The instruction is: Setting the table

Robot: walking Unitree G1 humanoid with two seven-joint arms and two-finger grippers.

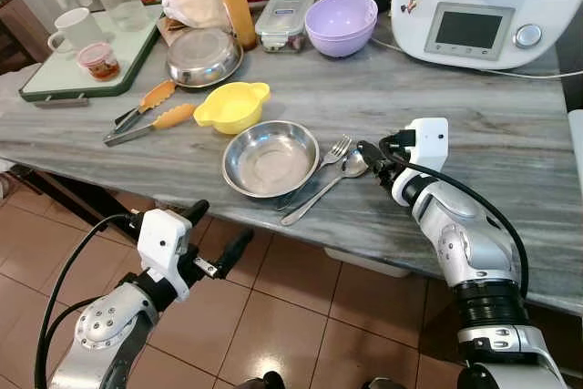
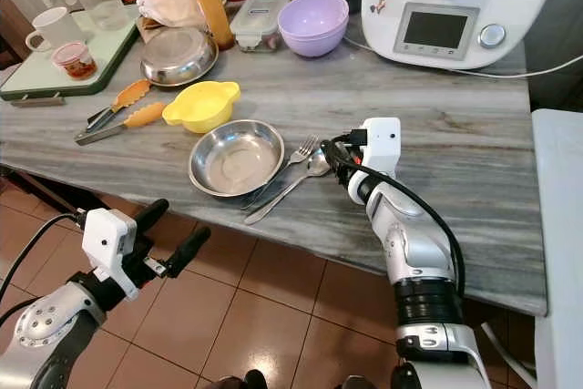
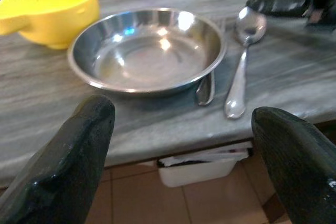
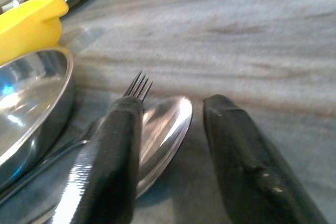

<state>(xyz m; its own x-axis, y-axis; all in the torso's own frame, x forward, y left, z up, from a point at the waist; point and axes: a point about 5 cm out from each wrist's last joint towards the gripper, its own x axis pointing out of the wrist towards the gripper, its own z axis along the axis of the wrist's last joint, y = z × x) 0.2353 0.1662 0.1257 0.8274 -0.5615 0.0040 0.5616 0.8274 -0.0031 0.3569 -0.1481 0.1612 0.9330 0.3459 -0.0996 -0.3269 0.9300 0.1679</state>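
The steel bowl [image 1: 271, 158] sits near the front edge of the grey counter [image 1: 474, 125]. Just right of it lie the fork [image 1: 332, 151] and the spoon [image 1: 343, 170], touching. The right gripper [image 4: 170, 129] rests low at the spoon bowl — fingers narrowly parted, holding nothing. The left gripper [image 1: 215, 232] hangs above the counter edge — fingers wide, empty.

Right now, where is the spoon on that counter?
The spoon lies near the counter's front edge, just right of the steel bowl and beside the fork. The right gripper's open fingers sit at its bowl end.
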